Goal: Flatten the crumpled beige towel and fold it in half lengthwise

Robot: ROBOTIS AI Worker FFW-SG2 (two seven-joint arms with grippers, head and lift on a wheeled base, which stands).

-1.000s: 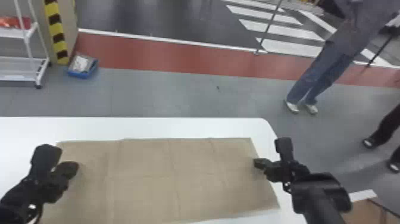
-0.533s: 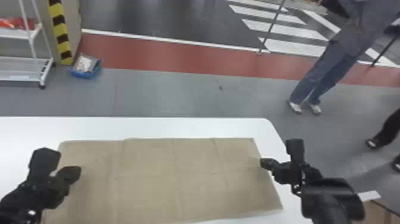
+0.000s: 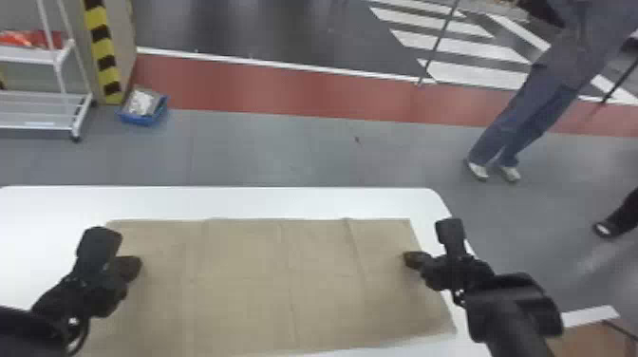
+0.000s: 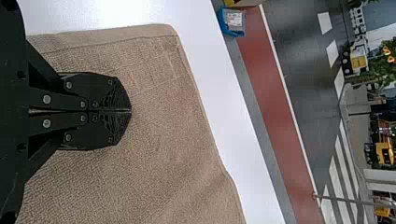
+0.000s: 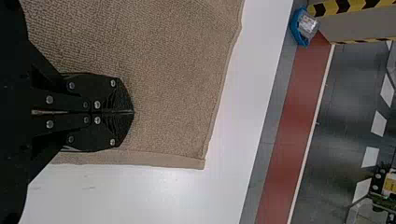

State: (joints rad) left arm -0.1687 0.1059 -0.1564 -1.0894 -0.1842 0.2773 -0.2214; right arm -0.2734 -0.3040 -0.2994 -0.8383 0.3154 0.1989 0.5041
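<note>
The beige towel (image 3: pixel 285 285) lies spread nearly flat on the white table, with faint creases across it. My left gripper (image 3: pixel 137 268) is over the towel's left part, and my right gripper (image 3: pixel 409 258) is over its right edge area. In the left wrist view the left gripper (image 4: pixel 130 110) has its fingertips together over the towel (image 4: pixel 168 126), near a rounded corner. The right wrist view has the right gripper (image 5: pixel 133 112) with closed fingertips above the towel (image 5: pixel 177 93), near its hemmed side and a corner.
White table (image 3: pixel 237 201) borders the towel at its far side and right. Beyond on the floor are a blue bin (image 3: pixel 142 109), a white shelf cart (image 3: pixel 42 111) and a striped post (image 3: pixel 103 52).
Both grippers stay over the towel's two ends. The right gripper has shifted slightly to the right relative to the towel, then back a little inward; the view itself has shifted slightly.
</note>
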